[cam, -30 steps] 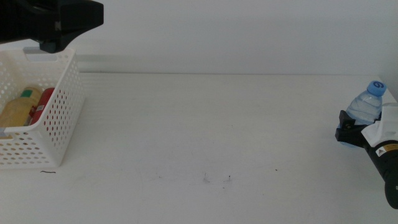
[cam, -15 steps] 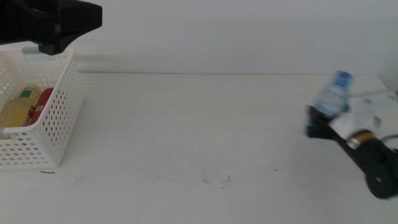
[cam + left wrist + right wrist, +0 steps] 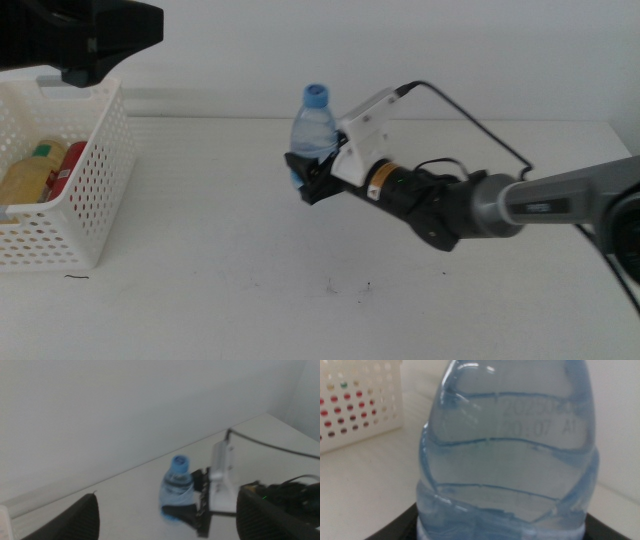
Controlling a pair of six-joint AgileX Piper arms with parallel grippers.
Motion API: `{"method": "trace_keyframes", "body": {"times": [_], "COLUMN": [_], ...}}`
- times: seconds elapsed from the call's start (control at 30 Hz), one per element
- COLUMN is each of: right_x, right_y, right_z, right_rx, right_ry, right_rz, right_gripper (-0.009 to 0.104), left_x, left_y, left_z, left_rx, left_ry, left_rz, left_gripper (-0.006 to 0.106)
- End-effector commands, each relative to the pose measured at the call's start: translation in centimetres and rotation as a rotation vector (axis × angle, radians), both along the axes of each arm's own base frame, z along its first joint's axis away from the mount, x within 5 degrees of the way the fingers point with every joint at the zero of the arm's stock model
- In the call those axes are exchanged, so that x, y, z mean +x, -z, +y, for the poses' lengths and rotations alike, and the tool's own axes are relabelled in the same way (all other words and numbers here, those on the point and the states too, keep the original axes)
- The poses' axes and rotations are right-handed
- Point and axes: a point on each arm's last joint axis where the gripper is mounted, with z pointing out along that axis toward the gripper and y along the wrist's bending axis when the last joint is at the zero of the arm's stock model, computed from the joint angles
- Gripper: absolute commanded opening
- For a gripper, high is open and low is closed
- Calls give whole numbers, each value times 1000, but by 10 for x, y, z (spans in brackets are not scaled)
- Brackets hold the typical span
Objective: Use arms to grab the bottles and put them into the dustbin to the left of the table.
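Observation:
My right gripper [image 3: 308,182] is shut on the lower part of a clear water bottle [image 3: 312,128] with a blue cap, holding it upright above the middle of the table [image 3: 220,250]. The same bottle [image 3: 505,450] fills the right wrist view, with dark jaws at its base. The white perforated dustbin [image 3: 100,170] stands at the far left, with a yellow tea bottle [image 3: 25,176] and a red can [image 3: 68,165] lying inside. The left arm [image 3: 85,35] hovers over the dustbin. My left gripper [image 3: 167,510] is open and faces the water bottle [image 3: 176,487] from a distance.
The right arm's grey forearm [image 3: 530,203] and a black cable [image 3: 470,118] stretch across the right half of the table. A few dark specks [image 3: 350,288] mark the tabletop near the front. The dustbin's wall [image 3: 355,405] shows behind the held bottle.
The right arm has swept left from the table's right edge to its middle, carrying the water bottle with it. The left arm has stayed above the dustbin.

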Motion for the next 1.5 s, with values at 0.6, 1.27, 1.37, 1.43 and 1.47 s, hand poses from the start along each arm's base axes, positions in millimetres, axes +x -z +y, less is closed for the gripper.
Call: {"method": "trace_keyframes", "body": {"times": [0.6,1.27,1.37,1.43,1.47], "right_x": [1,-127,-154,-172,-181], "right_y": [8,-159,-201,-223,-231], "right_z": [13,-96,-115,-121,-123], "right_rx": [-51,-94,-68,-78,-92], "right_ry": [-19,313,350,304,259], "right_rz": [59,331,340,351,352], "right_gripper": [70,82,82,82,82], "left_x": [3,4,4,4,4], "left_y": [-5,-6,-6,-6,-6], "left_z": [3,4,4,4,4], "left_rx": [-18,-23,-23,-23,-23], "left_ry": [-50,-65,-65,-65,-65], "left_rz": [-60,-77,-77,-77,-77], "left_gripper": [94,94,94,94,94]}}
